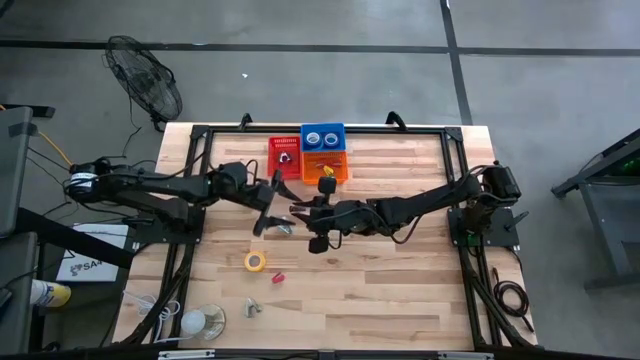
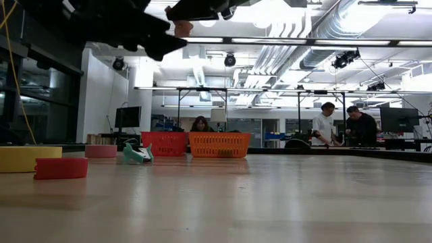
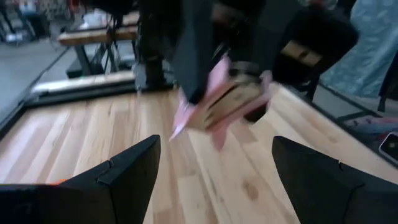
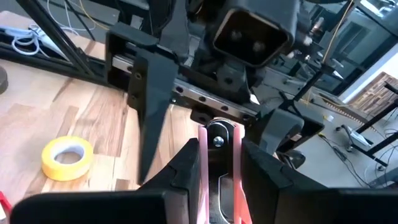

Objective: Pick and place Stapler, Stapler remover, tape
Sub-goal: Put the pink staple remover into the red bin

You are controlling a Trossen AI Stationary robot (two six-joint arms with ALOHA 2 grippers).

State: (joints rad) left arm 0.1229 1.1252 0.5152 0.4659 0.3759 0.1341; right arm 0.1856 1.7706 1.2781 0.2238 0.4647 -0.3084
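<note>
My right gripper [image 1: 300, 212] hangs over the table's middle, shut on a pink stapler [image 3: 224, 102] remover, which also shows in the right wrist view [image 4: 204, 168]. Facing it from the left, my left gripper [image 1: 266, 218] stands open just short of the stapler remover, its fingers [image 3: 124, 177] wide apart and empty. A yellow tape roll [image 1: 256, 261] lies flat on the table nearer the front edge, and a small red piece [image 1: 278, 277] lies beside it. A small teal object [image 2: 137, 154] rests on the table under the grippers. My right gripper pinches the pink stapler remover between its two fingers, which lie along the stapler remover's long sides. The stapler remover's riveted end [image 4: 217, 142] sticks out past the fingertips. The fingers come nearly level from the table's right. The stapler remover is lifted clear of the table [image 2: 181, 28].
Red [image 1: 284, 158], blue [image 1: 322, 137] and orange [image 1: 326, 165] baskets stand at the far edge. A metal clip [image 1: 252, 308] lies near the front left. A black frame [image 1: 205, 135] borders the table. People are in the room beyond.
</note>
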